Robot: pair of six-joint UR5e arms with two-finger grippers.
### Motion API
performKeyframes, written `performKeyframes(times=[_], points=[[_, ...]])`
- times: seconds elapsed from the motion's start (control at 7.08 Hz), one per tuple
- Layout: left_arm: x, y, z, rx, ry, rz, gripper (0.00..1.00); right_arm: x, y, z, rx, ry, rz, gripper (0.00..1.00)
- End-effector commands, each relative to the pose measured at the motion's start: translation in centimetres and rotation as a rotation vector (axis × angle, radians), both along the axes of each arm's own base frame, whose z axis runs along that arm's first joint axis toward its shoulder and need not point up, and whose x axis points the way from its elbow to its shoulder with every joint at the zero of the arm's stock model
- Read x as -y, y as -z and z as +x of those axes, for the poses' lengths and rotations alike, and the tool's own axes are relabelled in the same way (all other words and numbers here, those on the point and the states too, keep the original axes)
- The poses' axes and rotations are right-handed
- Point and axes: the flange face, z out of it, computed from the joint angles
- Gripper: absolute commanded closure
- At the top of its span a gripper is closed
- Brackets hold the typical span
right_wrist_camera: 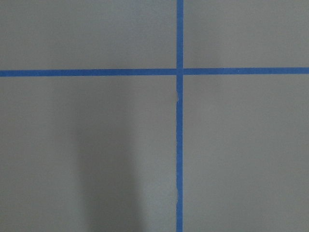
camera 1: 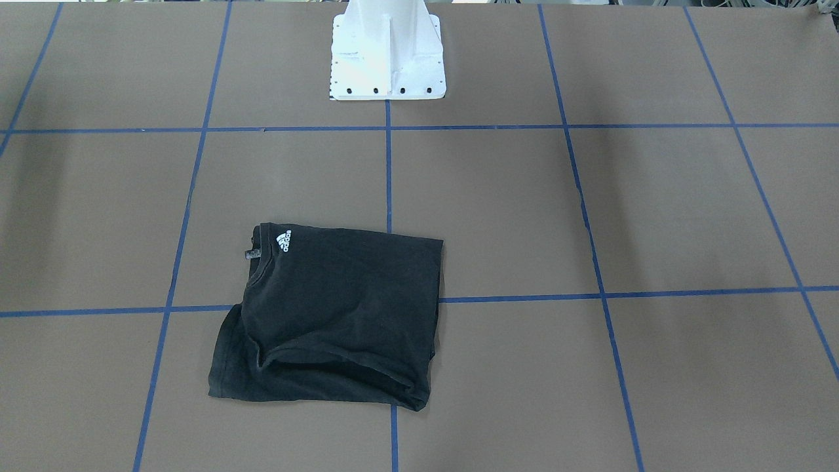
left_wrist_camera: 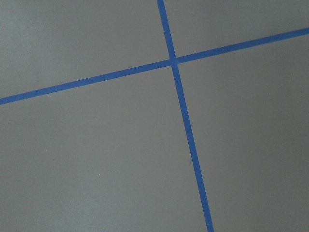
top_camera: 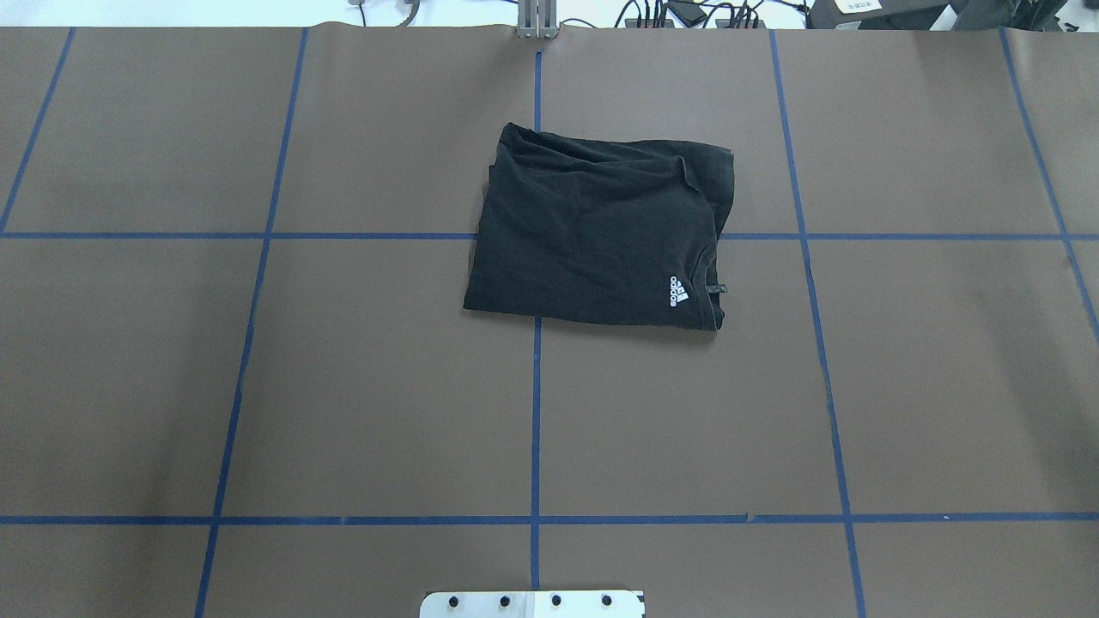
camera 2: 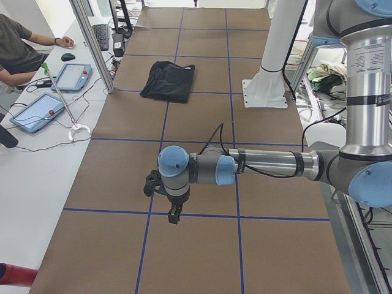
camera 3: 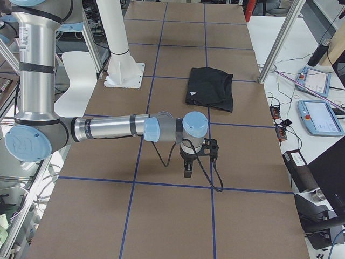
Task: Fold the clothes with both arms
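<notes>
The black T-shirt [camera 1: 334,314] lies folded into a rough rectangle on the brown table, with the white Adidas logo [camera 1: 284,241] facing up near the collar. It also shows in the overhead view [top_camera: 592,232] and in both side views [camera 2: 168,81] [camera 3: 210,87]. The graphic is hidden. My left gripper [camera 2: 174,214] hangs over the table far from the shirt, pointing down. My right gripper [camera 3: 187,170] does the same at the other end. Both show only in the side views, so I cannot tell whether they are open or shut. The wrist views show only table and blue tape.
The white pedestal base [camera 1: 387,59] stands at the table's robot side. Blue tape lines [top_camera: 536,412] grid the brown surface. An operator [camera 2: 15,49] sits at a side desk with teach pendants [camera 2: 37,112]. A metal frame post [camera 2: 92,43] stands by the table's far edge.
</notes>
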Motion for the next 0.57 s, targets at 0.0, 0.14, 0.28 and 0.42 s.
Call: performKeyframes(times=[0.0,0.14,0.28,0.42], points=[[-0.09,-0.11,-0.07,0.001,0.015,-0.015,0.00,0.01,0.03,-0.05,-0.003,-0.006,-0.006,0.00],[0.08,0.19,0.01,-0.002,0.089,-0.081,0.00,-0.06,-0.02,0.01,-0.002,-0.007,-0.007,0.00],[0.47,0.77,0.02,-0.005,0.161,-0.137,0.00,-0.06,-0.04,0.03,-0.003,-0.007,-0.007,0.00],[0.47,0.70,0.02,-0.006,0.173,-0.150,0.00,-0.13,-0.10,0.03,-0.004,-0.007,-0.009,0.00]])
